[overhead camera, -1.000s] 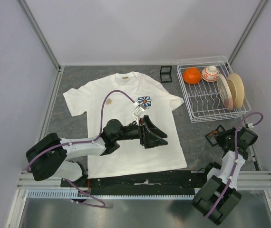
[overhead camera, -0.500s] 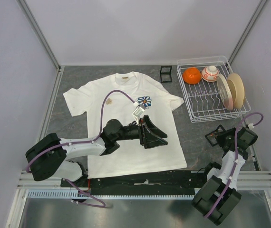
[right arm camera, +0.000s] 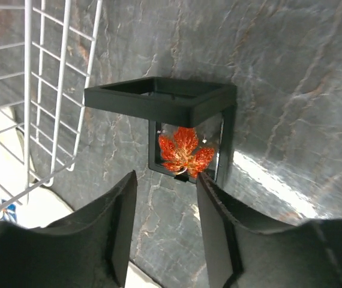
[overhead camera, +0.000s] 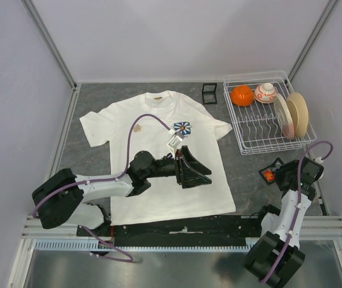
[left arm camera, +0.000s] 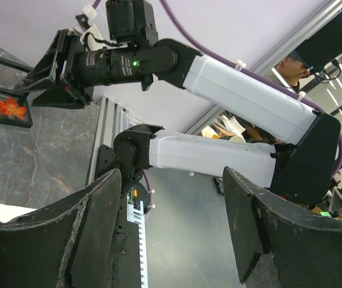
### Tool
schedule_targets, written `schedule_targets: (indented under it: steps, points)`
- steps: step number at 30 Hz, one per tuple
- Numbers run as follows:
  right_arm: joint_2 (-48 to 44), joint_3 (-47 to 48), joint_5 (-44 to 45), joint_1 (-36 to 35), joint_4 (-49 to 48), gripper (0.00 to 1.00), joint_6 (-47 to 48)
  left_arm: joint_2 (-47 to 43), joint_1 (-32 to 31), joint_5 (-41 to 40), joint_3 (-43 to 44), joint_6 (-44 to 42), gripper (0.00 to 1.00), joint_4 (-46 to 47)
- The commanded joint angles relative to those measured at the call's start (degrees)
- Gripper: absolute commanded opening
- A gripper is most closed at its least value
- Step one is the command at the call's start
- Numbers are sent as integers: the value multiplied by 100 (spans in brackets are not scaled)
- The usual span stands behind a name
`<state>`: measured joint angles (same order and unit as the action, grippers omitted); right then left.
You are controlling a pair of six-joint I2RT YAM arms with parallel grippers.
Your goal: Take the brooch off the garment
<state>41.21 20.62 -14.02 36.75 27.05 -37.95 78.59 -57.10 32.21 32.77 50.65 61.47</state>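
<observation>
Two empty, splayed hands; left hand (overhead camera: 197, 165) over the garment (overhead camera: 156, 201), not touching, right hand (right arm camera: 167, 183) well apart.

The overhead camera sits high behind my bases and looks down on the whole worktop (overhead camera: 99, 99). My left wrist camera looks out low between my left fingers (left arm camera: 93, 228), sideways to my right arm (left arm camera: 231, 84) and the black frame (left arm camera: 6, 96) far beyond them. My right wrist camera looks steeply down past my right fingers (right arm camera: 120, 222), close on that same frame, with the wire rack (right arm camera: 39, 90) to their left.
</observation>
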Motion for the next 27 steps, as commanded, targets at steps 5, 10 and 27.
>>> schedule_targets:
  steps: [5,10,27]
  points:
    - [-43,1512,2111,-704,2084,64,-318,-54,-20,93,106,-337,75,49]
    - [316,2199,1807,-1387,2339,66,367,-80,242,-48,247,-495,76,-599]
    - [4109,4098,1713,-6997,-2454,66,571,287,3940,-908,888,-107,73,-3752]
